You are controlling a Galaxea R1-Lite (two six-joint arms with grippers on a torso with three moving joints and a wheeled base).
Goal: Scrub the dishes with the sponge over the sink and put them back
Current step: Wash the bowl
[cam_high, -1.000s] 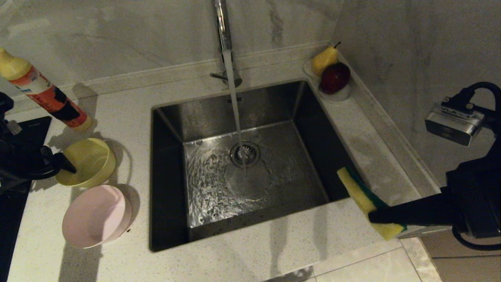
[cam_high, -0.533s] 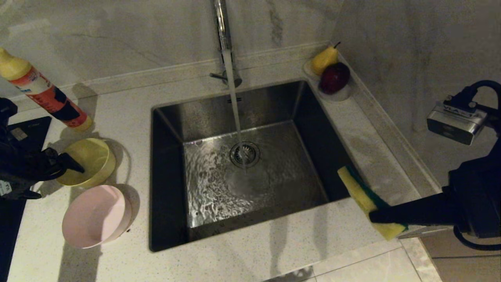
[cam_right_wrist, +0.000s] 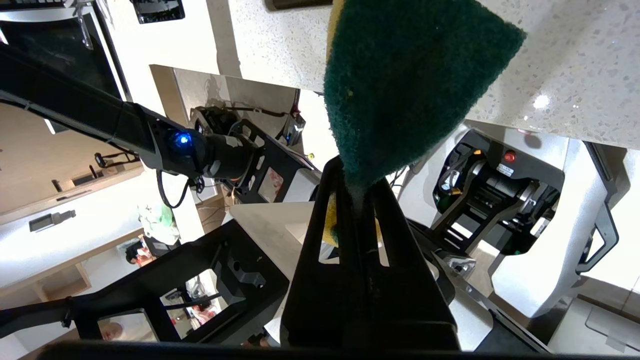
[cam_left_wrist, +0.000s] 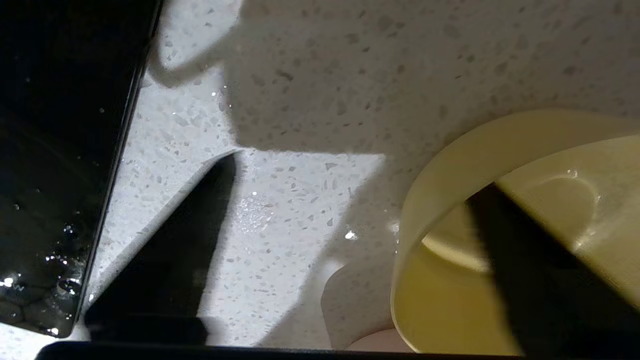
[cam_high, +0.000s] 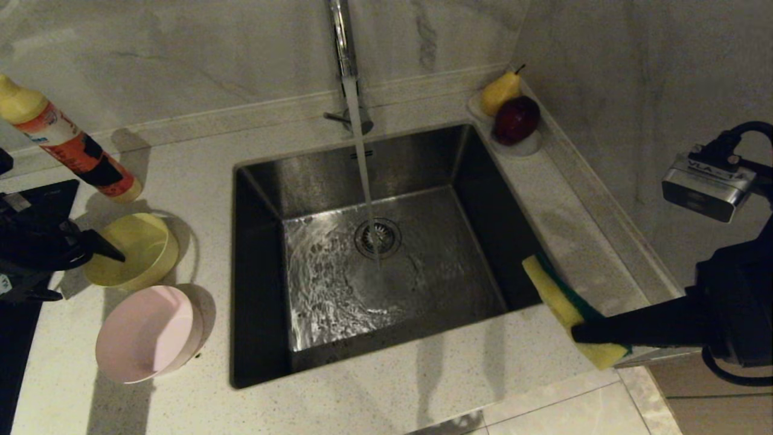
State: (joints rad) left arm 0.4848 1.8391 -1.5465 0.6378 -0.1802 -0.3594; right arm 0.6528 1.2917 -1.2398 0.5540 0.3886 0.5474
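Countertop: bottle, pear, apple.

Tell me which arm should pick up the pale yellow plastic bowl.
Left. Its open pincer already straddles the pale yellow round plastic bowl's rim; the right pincer holds the green-and-yellow sponge.

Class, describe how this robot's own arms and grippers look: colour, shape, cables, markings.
Both arms are black. The left gripper has long, tapered black fingers. The right gripper has slim black fingers, a looping black cable behind it, and a silver wrist camera bearing printed lettering.
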